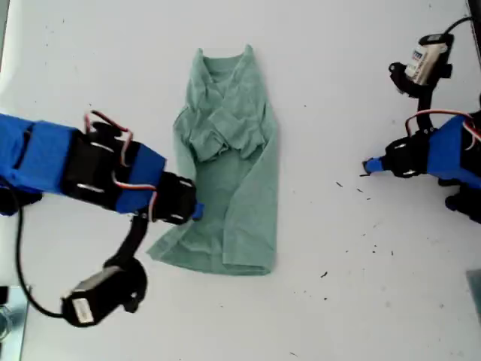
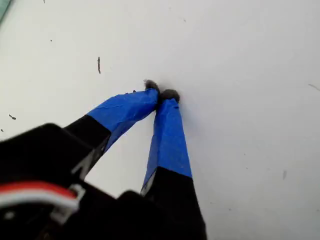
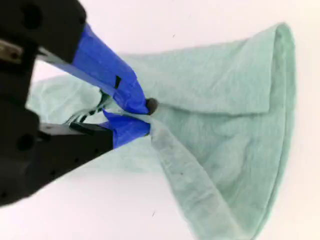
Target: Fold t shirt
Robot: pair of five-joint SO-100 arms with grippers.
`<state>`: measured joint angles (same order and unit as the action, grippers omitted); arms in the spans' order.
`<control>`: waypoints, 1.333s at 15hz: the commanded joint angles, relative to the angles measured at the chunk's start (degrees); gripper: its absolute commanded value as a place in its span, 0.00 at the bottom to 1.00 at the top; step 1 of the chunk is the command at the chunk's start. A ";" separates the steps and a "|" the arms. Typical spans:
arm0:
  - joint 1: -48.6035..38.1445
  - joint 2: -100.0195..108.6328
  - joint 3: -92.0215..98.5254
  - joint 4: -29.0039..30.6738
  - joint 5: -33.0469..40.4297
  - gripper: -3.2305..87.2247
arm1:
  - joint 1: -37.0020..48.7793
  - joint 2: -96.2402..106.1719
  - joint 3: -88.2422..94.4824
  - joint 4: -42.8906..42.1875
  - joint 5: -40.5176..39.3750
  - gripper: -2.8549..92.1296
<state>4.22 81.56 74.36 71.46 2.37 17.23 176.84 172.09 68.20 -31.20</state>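
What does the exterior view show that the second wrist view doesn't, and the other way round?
Only the exterior view shows the whole t shirt, its neck opening at the view's top, and both arms, including my first gripper closed over bare table at the view's right. Only the second wrist view shows, close up, fabric pinched between the fingers of my second gripper. Both show the shirt's folded hem end and my second gripper at its edge.

No words, brands, numbers or signs can be read anywhere. The wrist camera sticker (image 1: pixel 423 60) at the exterior view's right and the one on the wrist camera at its left are too blurred.
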 commanded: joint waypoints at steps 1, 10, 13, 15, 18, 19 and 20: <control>-1.58 -16.52 -24.61 -2.20 4.22 0.03 | -0.53 0.79 0.26 0.97 0.79 0.05; -2.20 -3.52 -19.51 5.36 5.10 0.28 | -0.53 0.88 0.26 0.97 0.62 0.05; -5.45 23.99 12.39 5.80 2.02 0.19 | -0.53 0.88 0.26 0.88 0.35 0.05; -7.73 49.83 53.61 -14.68 -0.88 0.10 | -0.53 0.88 0.26 0.88 0.35 0.05; -9.40 83.76 94.31 -25.31 -7.21 0.03 | -0.53 0.88 0.26 0.97 0.53 0.05; -9.23 88.59 100.28 -24.96 -8.61 0.03 | -0.44 0.88 0.26 0.97 0.62 0.05; -9.23 88.59 102.92 -24.61 -9.58 0.03 | -0.35 0.97 0.35 0.97 0.62 0.05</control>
<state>-3.96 165.59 172.53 47.99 -5.19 17.23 177.54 172.27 68.73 -30.94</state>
